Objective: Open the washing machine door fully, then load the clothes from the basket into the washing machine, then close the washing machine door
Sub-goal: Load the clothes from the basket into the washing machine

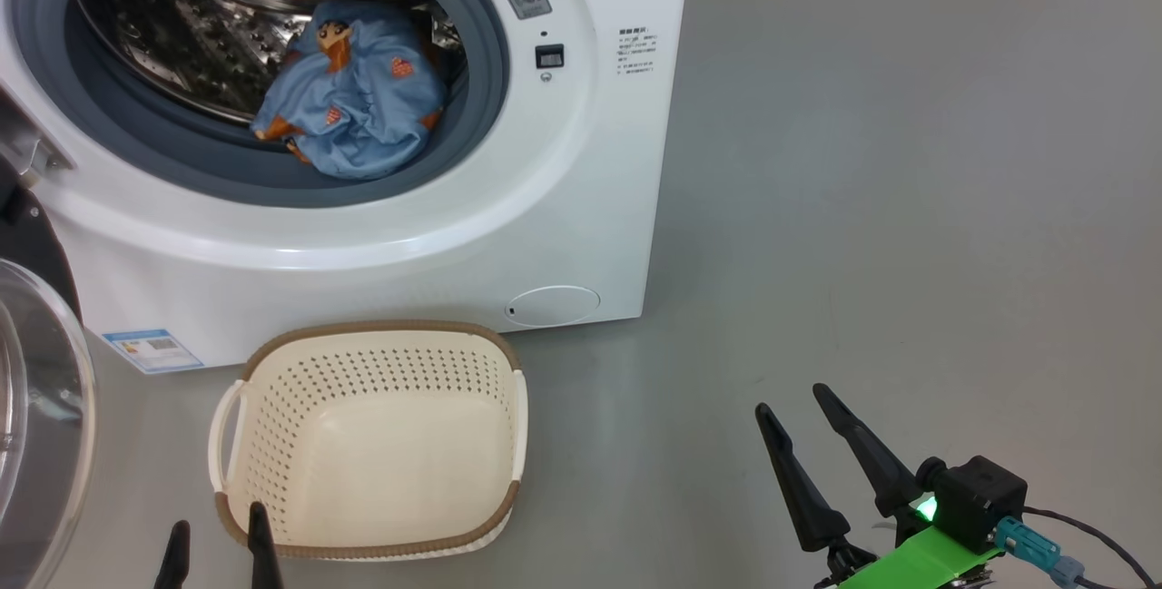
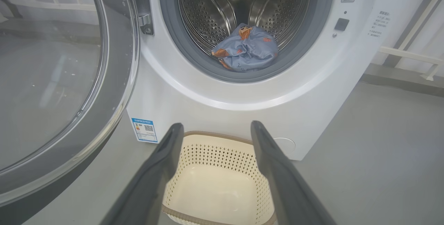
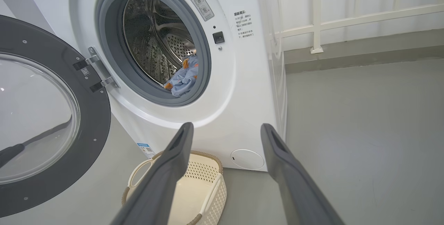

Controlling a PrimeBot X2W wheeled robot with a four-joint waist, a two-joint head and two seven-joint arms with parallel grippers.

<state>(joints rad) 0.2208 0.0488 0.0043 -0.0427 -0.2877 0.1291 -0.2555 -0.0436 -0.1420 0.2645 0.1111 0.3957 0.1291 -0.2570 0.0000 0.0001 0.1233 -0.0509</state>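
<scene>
The white washing machine (image 1: 563, 171) stands with its door (image 1: 36, 407) swung wide open to the left; the door (image 3: 45, 114) shows its black frame and clear glass. Light blue clothes (image 1: 354, 94) with orange prints lie bunched at the front of the steel drum, also seen as clothes (image 2: 246, 48) and clothes (image 3: 184, 77). The cream basket (image 1: 508, 426) sits on the floor before the machine with nothing in it. My left gripper (image 1: 218, 539) is open at the basket's near rim, holding nothing. My right gripper (image 1: 799, 403) is open over bare floor to the right.
Grey floor (image 1: 908, 208) spreads right of the machine. A white railing (image 3: 347, 20) and a raised ledge run behind it. The open door takes up the room at the left of the basket.
</scene>
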